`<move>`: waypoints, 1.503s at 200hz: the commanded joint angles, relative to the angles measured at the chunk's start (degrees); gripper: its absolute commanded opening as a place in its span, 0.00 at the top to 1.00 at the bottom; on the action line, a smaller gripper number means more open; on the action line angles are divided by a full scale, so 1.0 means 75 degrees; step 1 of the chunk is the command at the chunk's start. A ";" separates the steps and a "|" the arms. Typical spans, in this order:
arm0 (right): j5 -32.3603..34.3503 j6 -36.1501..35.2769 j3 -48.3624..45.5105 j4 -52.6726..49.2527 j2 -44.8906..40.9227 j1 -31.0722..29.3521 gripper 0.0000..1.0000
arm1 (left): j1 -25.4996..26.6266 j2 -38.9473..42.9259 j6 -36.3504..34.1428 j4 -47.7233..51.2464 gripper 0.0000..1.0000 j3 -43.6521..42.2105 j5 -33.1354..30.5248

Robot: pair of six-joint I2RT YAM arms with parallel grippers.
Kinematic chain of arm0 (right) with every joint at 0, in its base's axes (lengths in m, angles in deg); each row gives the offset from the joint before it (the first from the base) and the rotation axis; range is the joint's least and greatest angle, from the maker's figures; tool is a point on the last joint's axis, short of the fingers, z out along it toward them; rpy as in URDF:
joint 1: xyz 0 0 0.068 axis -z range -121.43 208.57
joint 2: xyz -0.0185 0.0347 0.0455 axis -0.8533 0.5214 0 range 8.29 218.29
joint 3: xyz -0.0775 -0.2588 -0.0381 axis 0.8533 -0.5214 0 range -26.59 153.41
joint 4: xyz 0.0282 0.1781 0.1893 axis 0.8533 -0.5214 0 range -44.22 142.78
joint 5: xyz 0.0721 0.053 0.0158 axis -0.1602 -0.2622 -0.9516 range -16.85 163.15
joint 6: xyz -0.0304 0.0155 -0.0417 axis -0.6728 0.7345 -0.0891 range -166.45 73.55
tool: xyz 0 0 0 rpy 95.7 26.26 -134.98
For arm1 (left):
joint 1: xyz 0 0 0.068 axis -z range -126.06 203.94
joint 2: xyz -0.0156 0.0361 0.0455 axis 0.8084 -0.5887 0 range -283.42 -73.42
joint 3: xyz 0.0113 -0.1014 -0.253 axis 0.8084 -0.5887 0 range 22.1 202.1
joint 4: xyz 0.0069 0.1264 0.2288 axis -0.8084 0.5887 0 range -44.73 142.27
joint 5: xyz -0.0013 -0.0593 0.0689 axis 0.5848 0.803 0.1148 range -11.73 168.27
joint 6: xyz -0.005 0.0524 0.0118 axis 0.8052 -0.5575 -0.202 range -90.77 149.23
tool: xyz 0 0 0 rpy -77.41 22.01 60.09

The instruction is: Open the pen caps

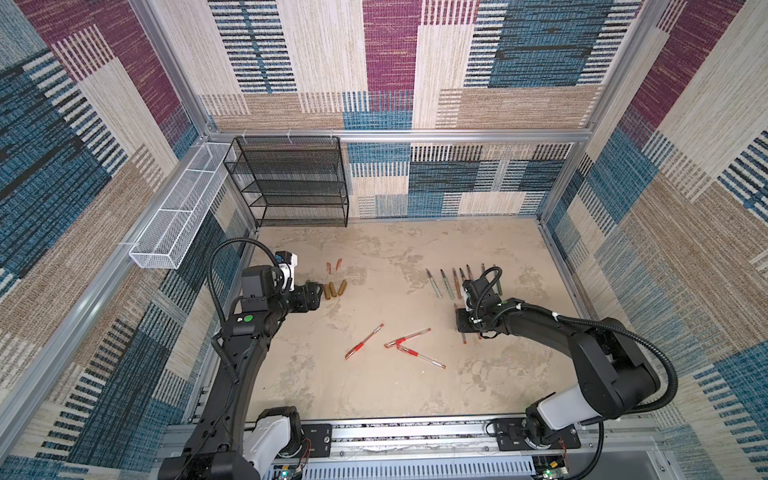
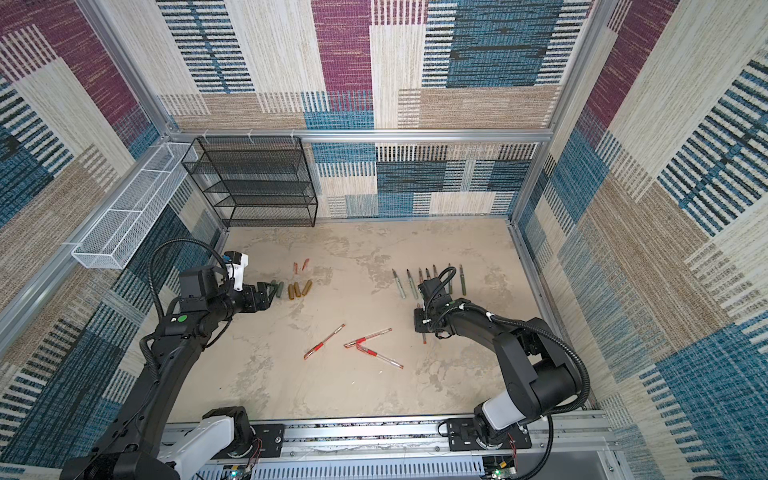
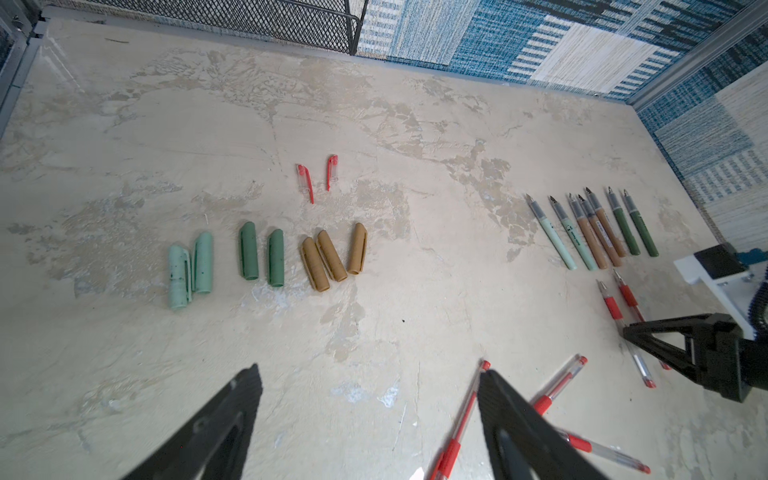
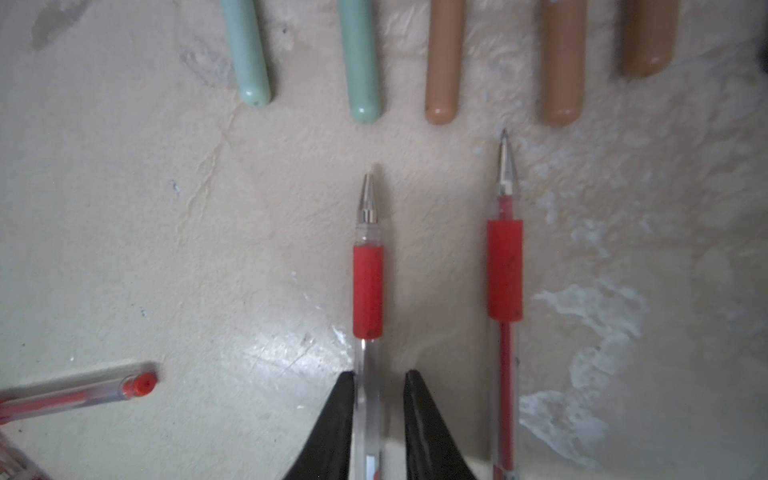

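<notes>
- Mint-green pen caps [image 3: 203,262], a pair touching side by side, lie at one end of a row on the table [image 3: 415,124] — on its left part in both top views.
- Dark green caps [image 3: 249,251], two and slightly apart, come next. Then come three golden brown caps [image 3: 315,266], two of them touching.
- Two slim red caps [image 3: 304,178] lie behind the row, toward the black mesh rack [image 1: 291,183].
- Left gripper [image 3: 370,372]: jaws wide apart, nothing between them. In both top views it sits at the mint end of the row.
- Right gripper [image 4: 379,374]: jaws narrowly parted, one on each side of the clear barrel of a red-grip pen [image 4: 368,286] lying flat. A gap shows along one finger — not clamped.
- A second red-grip pen [image 4: 505,270] lies parallel just beside it, tip bare.
- Uncapped barrels [image 3: 582,232] in mint, brown and dark green lie in a row on the table's right part.
- Three more red pens [image 1: 407,336] lie loose mid-table, between the arms.
</notes>
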 commanded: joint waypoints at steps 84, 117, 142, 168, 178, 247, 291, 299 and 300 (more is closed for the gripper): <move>-0.1457 -0.0301 0.0506 -0.1210 -0.0844 -0.0867 0.57 | -0.0075 -0.0037 0.0079 -0.0357 0.14 -0.0034 0.0136; -0.1318 -0.0233 0.0785 -0.1678 -0.0427 -0.1619 0.57 | -0.0155 -0.0060 0.0202 -0.0311 0.14 0.0017 0.0247; -0.1441 -0.0403 0.0938 -0.1584 -0.0047 -0.2242 0.57 | -0.0168 -0.0015 0.0172 -0.0465 0.14 -0.0107 0.0235; -0.0897 -0.0615 0.1336 -0.1828 0.0516 -0.3029 0.57 | -0.0273 -0.0044 0.0244 -0.0383 0.14 -0.0035 0.0283; -0.0932 -0.0740 0.1351 -0.1665 0.0655 -0.3198 0.57 | -0.0274 -0.0032 0.0218 -0.0441 0.14 -0.0083 0.0250; -0.0895 -0.1023 0.1819 -0.1915 0.1693 -0.3831 0.59 | -0.0379 0.0015 0.0235 -0.0503 0.14 -0.0164 0.0316; -0.0638 -0.1017 0.1775 -0.2124 0.1968 -0.4159 0.72 | -0.0412 -0.0095 0.0335 -0.0594 0.14 -0.0184 0.0385; -0.0541 -0.0996 0.1845 -0.2280 0.2048 -0.4248 0.74 | -0.0420 -0.0112 0.0358 -0.0518 0.14 -0.0137 0.0402; -0.0531 -0.0993 0.1849 -0.2308 0.2053 -0.4266 0.75 | -0.0417 -0.0113 0.0358 -0.0505 0.14 -0.0138 0.0407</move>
